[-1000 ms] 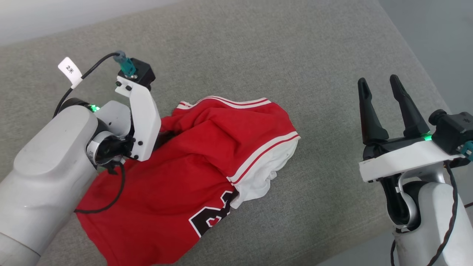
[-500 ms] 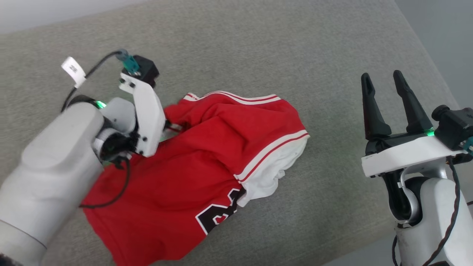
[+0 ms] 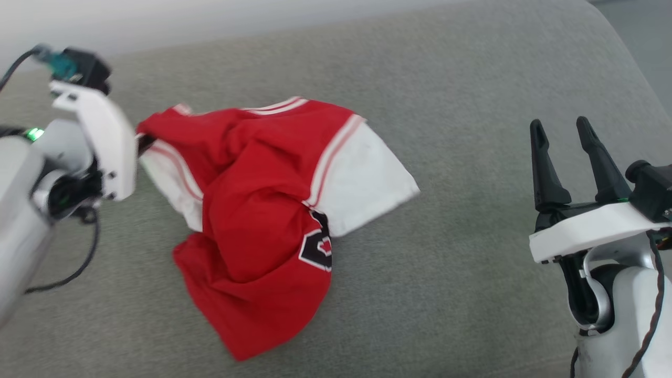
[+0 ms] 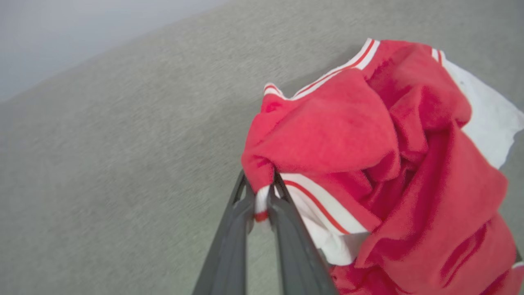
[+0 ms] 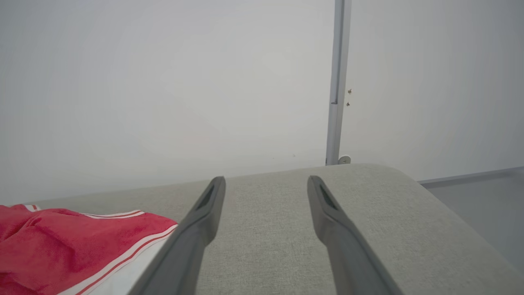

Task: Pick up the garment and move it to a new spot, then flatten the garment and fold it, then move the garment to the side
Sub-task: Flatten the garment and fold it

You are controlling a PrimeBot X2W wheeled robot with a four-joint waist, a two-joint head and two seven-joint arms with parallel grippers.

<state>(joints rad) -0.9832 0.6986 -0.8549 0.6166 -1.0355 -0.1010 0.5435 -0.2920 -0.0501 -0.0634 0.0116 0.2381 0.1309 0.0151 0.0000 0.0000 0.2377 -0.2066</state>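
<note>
The garment point(image 3: 262, 210) is a red jersey with white sleeves, striped trim and a black number, bunched on the grey cushion point(image 3: 446, 94). My left gripper point(image 4: 260, 186) is shut on a striped edge of the garment point(image 4: 339, 135) and holds that corner up, the rest trailing down to the cushion. In the head view the left gripper point(image 3: 142, 143) sits at the garment's left end, fingers mostly hidden behind its white mount. My right gripper point(image 3: 564, 131) stands open at the right, well clear of the cloth, nothing between its fingers. The right wrist view has the garment point(image 5: 61, 246) at lower left beside the open right gripper point(image 5: 266, 184).
The cushion's rounded right edge point(image 3: 630, 73) drops to a grey floor. A pale wall point(image 5: 163, 82) with a vertical metal strip point(image 5: 336, 82) stands behind the cushion. Bare cushion lies between the garment and my right gripper.
My left gripper has closed on the garment's edge and pulled it up and to the left; the cloth has been dragged and reshaped, its white sleeve now spread. The head camera also shifted. Right gripper unchanged.
</note>
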